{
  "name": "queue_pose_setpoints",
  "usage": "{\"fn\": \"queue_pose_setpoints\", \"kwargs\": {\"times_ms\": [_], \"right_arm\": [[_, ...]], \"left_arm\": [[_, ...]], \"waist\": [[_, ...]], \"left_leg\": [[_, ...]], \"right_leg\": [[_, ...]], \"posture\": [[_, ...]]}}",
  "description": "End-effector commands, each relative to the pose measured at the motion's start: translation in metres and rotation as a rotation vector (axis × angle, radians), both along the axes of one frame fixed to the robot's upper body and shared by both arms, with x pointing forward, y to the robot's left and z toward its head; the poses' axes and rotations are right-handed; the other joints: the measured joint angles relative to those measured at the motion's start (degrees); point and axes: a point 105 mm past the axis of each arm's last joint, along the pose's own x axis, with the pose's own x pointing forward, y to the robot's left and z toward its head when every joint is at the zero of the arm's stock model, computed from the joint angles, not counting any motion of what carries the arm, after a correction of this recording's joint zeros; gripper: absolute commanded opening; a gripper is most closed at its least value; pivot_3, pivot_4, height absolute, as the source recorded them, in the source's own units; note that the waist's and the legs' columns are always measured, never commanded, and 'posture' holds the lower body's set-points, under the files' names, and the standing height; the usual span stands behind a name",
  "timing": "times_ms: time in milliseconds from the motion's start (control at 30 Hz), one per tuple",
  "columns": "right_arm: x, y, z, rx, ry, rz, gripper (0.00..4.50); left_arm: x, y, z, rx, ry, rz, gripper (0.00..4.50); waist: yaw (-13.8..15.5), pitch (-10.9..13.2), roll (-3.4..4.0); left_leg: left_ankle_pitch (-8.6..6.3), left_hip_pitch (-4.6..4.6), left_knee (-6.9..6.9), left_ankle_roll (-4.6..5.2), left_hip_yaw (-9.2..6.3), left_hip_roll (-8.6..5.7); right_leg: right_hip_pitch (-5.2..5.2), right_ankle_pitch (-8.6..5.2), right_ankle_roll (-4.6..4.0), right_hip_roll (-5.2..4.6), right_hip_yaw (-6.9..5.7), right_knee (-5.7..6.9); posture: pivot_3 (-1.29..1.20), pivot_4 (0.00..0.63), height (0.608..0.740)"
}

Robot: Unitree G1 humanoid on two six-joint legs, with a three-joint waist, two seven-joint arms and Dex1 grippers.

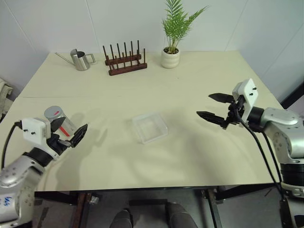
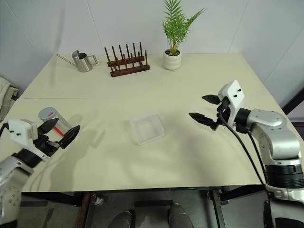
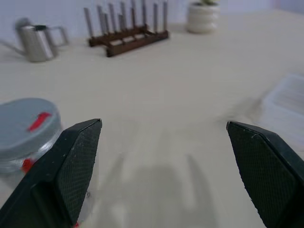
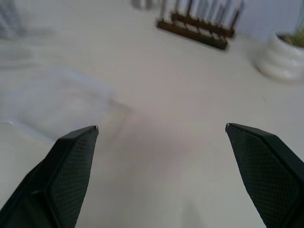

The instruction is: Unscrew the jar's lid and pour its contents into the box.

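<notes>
The jar point(image 1: 61, 121) stands upright on the table point(image 1: 190, 95) with the lid point(image 3: 26, 127) on, just beside the left gripper point(image 1: 76, 134), outside its spread fingers and ungripped; a red streak marks the grey cap. That gripper's 2 fingers gape wide around nothing. The right gripper point(image 1: 214, 107) hovers on the table's other side, equally wide and empty, pointing toward the box point(image 1: 150, 127), which lies flat between the 2 grippers, well apart from the jar.
</notes>
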Motion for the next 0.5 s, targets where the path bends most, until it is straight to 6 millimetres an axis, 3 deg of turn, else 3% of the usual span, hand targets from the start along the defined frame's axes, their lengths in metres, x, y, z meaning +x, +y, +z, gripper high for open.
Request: {"fn": "queue_pose_setpoints", "kwargs": {"times_ms": [33,500], "right_arm": [[0.001,0.007,0.019,0.011,-0.083,0.041,4.5],[-0.003,0.025,0.005,0.018,-0.043,0.224,4.5]], "left_arm": [[-0.004,0.002,0.004,0.026,-0.069,0.101,4.49],[-0.006,0.017,-0.007,-0.031,-0.108,0.374,4.49]], "waist": [[0.1,0.0,-0.03],[-0.1,0.0,-0.09]], "left_leg": [[0.0,0.0,0.03,0.0,0.01,-0.01],[-0.01,0.0,0.38,0.0,0.04,-0.03]], "right_leg": [[0.0,0.0,0.0,-0.01,0.02,0.01],[0.11,0.03,-0.11,0.05,0.1,0.01]], "posture": [[0.0,0.15,0.74],[0.0,0.15,0.74]]}}
